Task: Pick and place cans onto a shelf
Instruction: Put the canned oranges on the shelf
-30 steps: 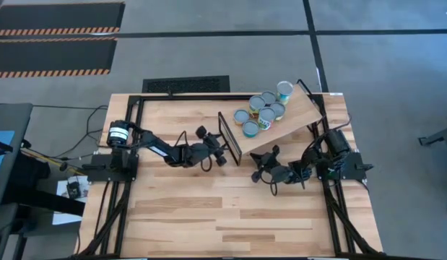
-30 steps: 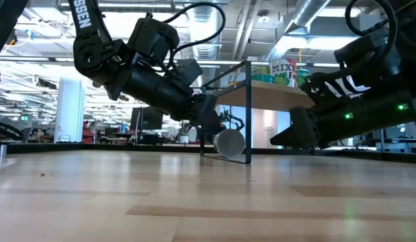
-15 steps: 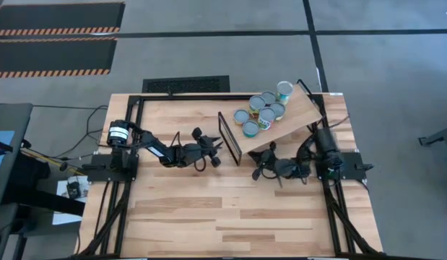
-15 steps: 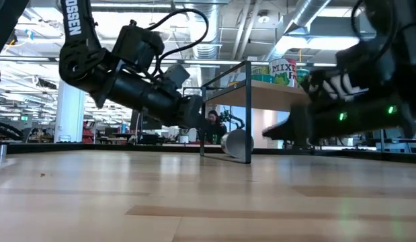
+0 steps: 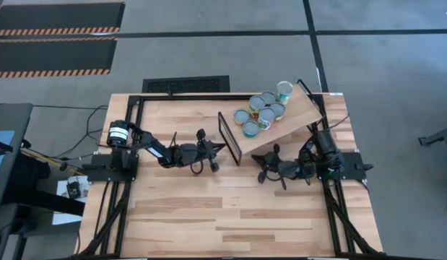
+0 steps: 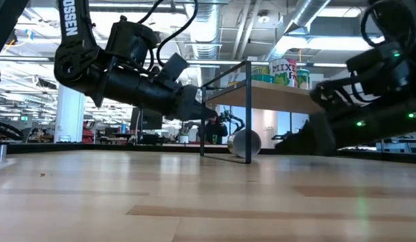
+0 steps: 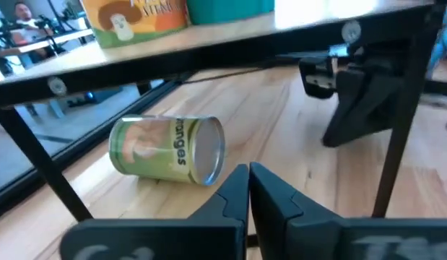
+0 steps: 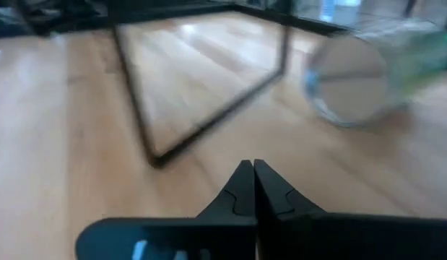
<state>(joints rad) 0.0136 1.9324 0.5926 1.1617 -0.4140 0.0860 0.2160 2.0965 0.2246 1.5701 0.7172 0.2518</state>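
The shelf (image 5: 292,119), a light wood board, has a black frame (image 5: 229,137) at its left end. Several cans (image 5: 263,108) stand upright on it. One green-labelled can (image 7: 169,148) lies on its side on the tabletop beneath the board, also seen in the low view (image 6: 244,142) and right wrist view (image 8: 353,79). My left gripper (image 7: 248,180) is shut and empty, just left of the frame and short of this can. My right gripper (image 8: 253,173) is shut and empty, on the can's other side under the shelf's near edge.
Black rails (image 5: 136,144) run along the table's left and right sides. Bare wooden tabletop (image 5: 223,217) spreads across the near half. The frame's thin upright bars (image 6: 248,111) stand between my left gripper and the lying can.
My left gripper has shut and stayed about where it was, beside the frame. The lying can has rolled a little along the tabletop under the shelf, toward the right arm. My right gripper has stayed about where it was.
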